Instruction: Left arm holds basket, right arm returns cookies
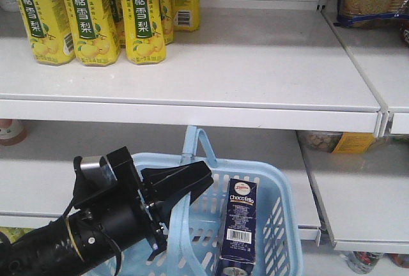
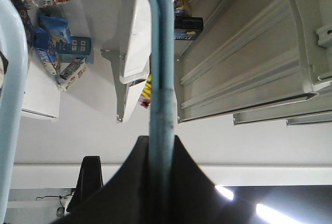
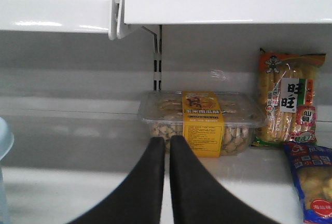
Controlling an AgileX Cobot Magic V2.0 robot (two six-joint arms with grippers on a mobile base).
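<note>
The light blue basket (image 1: 285, 220) hangs low in the front view, below the shelves. My left arm (image 1: 96, 225) comes in from the lower left. My left gripper (image 1: 197, 184) is shut on one basket handle (image 1: 181, 225). In the left wrist view the handle (image 2: 161, 79) runs straight up between the jaws of the left gripper (image 2: 158, 142). The navy Chocofello cookies box (image 1: 238, 225) stands upright inside the basket at its right side. My right gripper (image 3: 167, 142) shows only in the right wrist view. It is shut on nothing and faces a lower shelf.
Yellow drink cartons (image 1: 89, 14) stand on the upper shelf (image 1: 255, 78) at the left. A clear tub of snacks with a yellow label (image 3: 202, 120) sits just ahead of the right gripper. Snack bags (image 3: 288, 99) lie to its right. A basket edge (image 3: 4, 137) shows at far left.
</note>
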